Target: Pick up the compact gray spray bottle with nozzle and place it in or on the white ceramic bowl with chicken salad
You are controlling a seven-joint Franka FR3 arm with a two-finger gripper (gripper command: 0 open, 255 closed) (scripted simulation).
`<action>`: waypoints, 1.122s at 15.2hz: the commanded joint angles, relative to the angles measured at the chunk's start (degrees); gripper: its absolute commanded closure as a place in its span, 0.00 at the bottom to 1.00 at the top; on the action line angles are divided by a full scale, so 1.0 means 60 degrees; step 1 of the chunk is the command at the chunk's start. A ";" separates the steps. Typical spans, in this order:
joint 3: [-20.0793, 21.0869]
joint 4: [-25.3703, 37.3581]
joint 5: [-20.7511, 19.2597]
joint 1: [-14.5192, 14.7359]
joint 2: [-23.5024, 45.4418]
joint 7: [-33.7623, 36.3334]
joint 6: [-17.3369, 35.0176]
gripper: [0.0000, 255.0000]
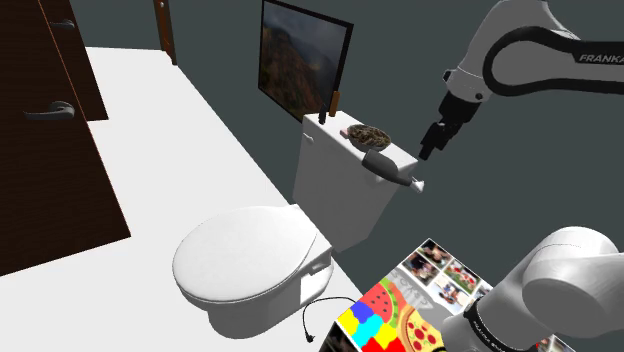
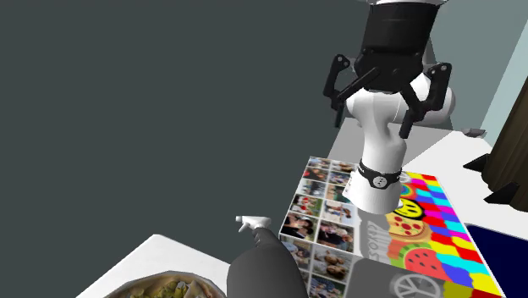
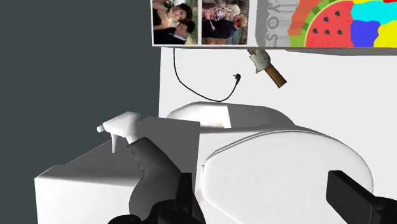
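A dark grey spray bottle (image 1: 383,167) with a white nozzle (image 1: 415,184) lies on its side on the white toilet tank (image 1: 340,185). Just behind it on the tank lid stands the bowl of salad (image 1: 368,133). My gripper (image 1: 430,148) hangs above the bottle's nozzle end, off toward the shoulder view's right, and touches nothing. In the wrist view the fingers (image 3: 353,197) stand wide apart, and the bottle (image 3: 153,167) lies below, by the other finger. The second exterior view has the bottle (image 2: 264,264) in front, the bowl's rim (image 2: 165,286) beside it and the open gripper (image 2: 382,95) above.
A small brown bottle (image 1: 334,103) stands at the tank's back corner under a framed picture (image 1: 300,62). The shut toilet lid (image 1: 245,250) lies below the tank. A black cable (image 3: 203,86) and a brown-handled tool (image 3: 267,67) lie on the white floor near my sticker-covered stand (image 1: 400,310).
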 commanded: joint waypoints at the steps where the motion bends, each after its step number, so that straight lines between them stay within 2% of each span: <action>1: -0.0460 -0.0381 -0.0159 -0.0051 0.0236 -0.0530 0.0849 0.00; 5: -0.1365 -0.0762 -0.0303 -0.0047 0.1053 -0.1558 0.2428 0.00; 9: -0.2346 -0.0837 -0.0155 0.0155 0.2214 -0.2733 0.4007 0.00; 12: -0.3147 -0.0692 0.0309 0.0505 0.3276 -0.3815 0.5132 0.00; 15: -0.4017 -0.0372 0.1290 0.1074 0.4485 -0.5219 0.6132 0.00; 17: -0.4171 -0.0339 0.1591 0.1213 0.4795 -0.5526 0.6393 0.00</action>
